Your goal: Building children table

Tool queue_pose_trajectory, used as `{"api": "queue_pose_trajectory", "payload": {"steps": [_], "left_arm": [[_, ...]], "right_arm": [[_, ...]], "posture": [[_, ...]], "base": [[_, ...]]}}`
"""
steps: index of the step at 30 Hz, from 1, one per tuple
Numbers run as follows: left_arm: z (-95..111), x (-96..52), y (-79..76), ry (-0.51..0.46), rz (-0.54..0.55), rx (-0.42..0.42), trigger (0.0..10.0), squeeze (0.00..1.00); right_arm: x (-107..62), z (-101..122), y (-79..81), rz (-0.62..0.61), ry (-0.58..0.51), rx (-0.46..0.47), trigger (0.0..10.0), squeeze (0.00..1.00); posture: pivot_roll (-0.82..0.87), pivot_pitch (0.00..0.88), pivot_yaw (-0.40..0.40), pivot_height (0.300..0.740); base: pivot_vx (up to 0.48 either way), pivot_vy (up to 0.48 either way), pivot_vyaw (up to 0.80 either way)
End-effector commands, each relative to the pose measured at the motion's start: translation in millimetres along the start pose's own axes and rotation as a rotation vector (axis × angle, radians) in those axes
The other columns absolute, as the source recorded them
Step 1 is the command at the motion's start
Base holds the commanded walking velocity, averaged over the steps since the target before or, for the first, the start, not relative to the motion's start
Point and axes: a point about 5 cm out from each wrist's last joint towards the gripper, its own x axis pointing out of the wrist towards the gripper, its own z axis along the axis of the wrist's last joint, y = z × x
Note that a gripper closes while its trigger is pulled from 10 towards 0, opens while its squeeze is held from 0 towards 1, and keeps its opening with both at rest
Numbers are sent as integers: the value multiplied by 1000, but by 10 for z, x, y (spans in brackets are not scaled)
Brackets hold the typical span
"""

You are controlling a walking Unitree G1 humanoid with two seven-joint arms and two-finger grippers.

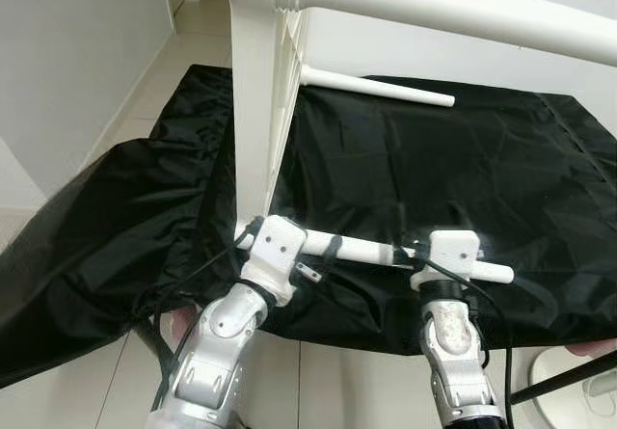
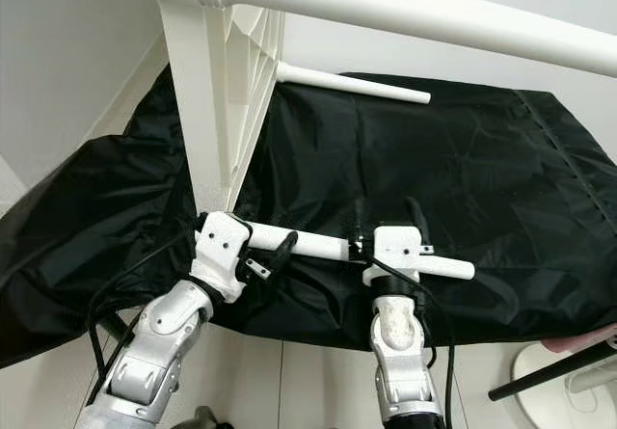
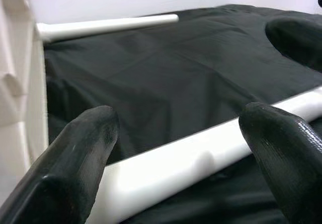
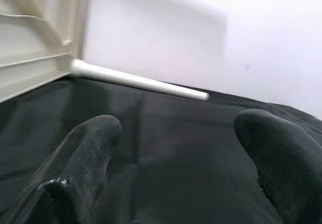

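Observation:
The white children's table stands on its side on a black cloth (image 1: pixel 463 169), its top (image 1: pixel 255 92) upright on edge. One leg (image 1: pixel 463 5) juts out high up and a far leg (image 1: pixel 386 89) juts out low over the cloth. The near leg (image 1: pixel 362 250) lies level just above the cloth's front edge. My left gripper (image 1: pixel 322 259) is open, its fingers (image 3: pixel 85 148) straddling that leg close to the table top. My right gripper (image 2: pixel 386 219) is open too, reaching over the leg's outer part with only cloth (image 4: pixel 166 148) between its fingers.
The cloth hangs down in folds at the left (image 1: pixel 106 227) over a tiled floor (image 1: pixel 159 72). A white wall stands behind the table. At the lower right are a black rod (image 1: pixel 569 376) and a white round base (image 1: pixel 569 400).

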Motion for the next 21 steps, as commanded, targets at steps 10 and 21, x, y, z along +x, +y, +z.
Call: {"api": "queue_pose_trajectory", "payload": {"steps": [10, 21], "left_arm": [[-11, -13, -42, 30, -91, 67, 10000, 0], [110, 10, 159, -35, 88, 71, 10000, 0]], "right_arm": [[-50, 25, -94, -33, 1, 47, 10000, 0], [-35, -6, 8, -8, 56, 210, 10000, 0]], "posture": [[6, 12, 13, 740], [8, 14, 4, 740]], "base": [[0, 0, 0], [0, 0, 0]]}}
